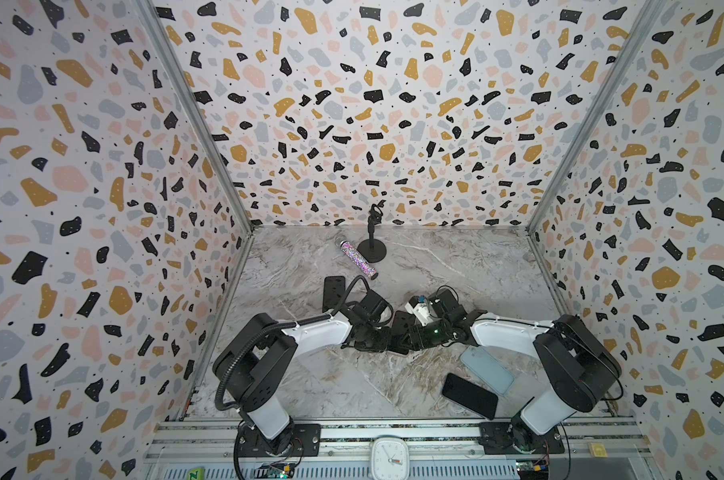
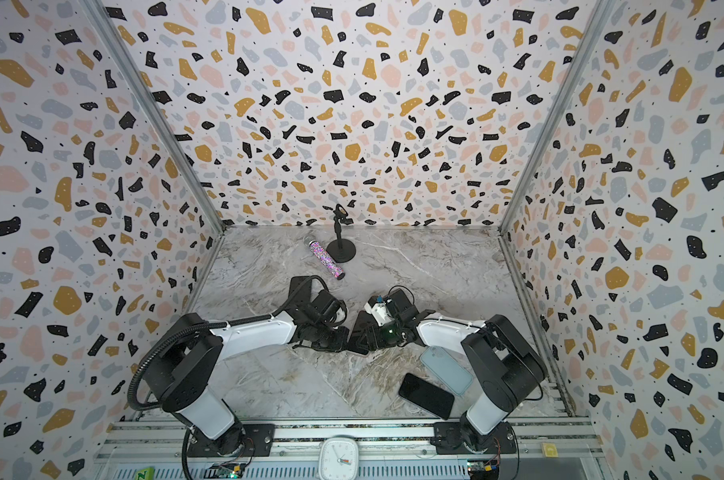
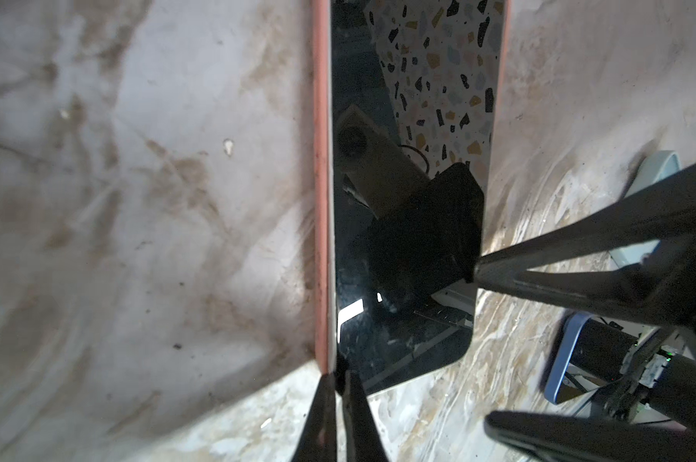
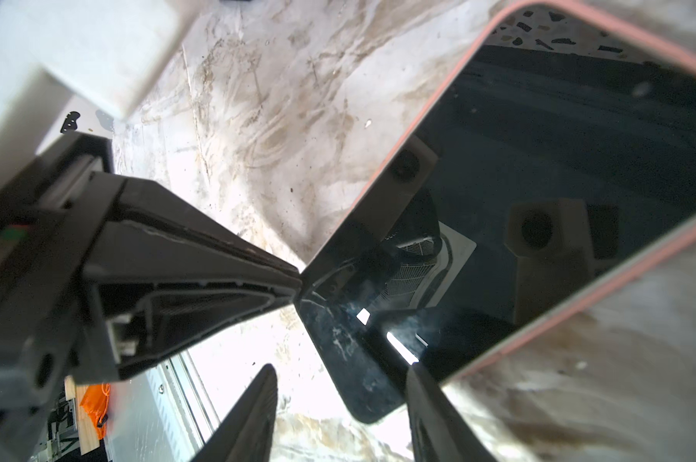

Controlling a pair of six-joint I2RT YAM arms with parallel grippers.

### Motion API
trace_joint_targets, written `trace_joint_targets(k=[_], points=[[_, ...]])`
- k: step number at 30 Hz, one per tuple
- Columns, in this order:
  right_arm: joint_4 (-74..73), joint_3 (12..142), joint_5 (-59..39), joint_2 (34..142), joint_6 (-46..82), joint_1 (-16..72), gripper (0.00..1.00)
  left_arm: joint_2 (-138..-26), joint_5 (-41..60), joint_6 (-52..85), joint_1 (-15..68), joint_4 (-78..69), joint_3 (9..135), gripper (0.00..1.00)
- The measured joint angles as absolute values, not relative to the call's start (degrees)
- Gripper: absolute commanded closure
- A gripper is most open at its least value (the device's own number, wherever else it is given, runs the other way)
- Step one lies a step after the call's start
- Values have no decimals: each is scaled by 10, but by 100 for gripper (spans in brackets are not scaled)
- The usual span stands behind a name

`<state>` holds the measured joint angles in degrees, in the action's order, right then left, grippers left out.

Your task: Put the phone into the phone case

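Where the rail runs along the front edge, a white clock [image 1: 389,457] sits at its middle. Just beyond it on the marble table [image 1: 293,266], on the right arm's side, a second dark phone [image 1: 470,395] lies flat right beside a pale blue case [image 1: 487,370]. Farther in, at the table's middle, both arms meet over the phone [image 3: 398,248], which lies screen up in the salmon case [image 3: 321,200]: one long side sits tight against the rim, while the corner nearest the grippers sticks out past it. The left gripper [image 3: 336,378] is clenched, its tips pressed together at that end of the rim, and whether they pinch the rim I cannot tell. The right gripper [image 4: 342,370] stands released, fingers apart, with the phone's jutting corner between them and one finger [image 4: 430,408] against its edge. Behind the left arm a black slab [image 1: 334,293] lies flat, partly hidden by a cable. Farthest back, a glittery tube [image 1: 358,259] lies just beside a black stand [image 1: 371,251] near the rear wall
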<state>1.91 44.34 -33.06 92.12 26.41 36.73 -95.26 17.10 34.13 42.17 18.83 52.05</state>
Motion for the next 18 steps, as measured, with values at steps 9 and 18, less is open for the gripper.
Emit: trace_joint_targets(k=[9,18], points=[[49,443,-302,920,255,364,46,-955,171,341,422,189,522,100],[45,439,-303,920,256,364,44,-957,173,341,422,187,522,100]])
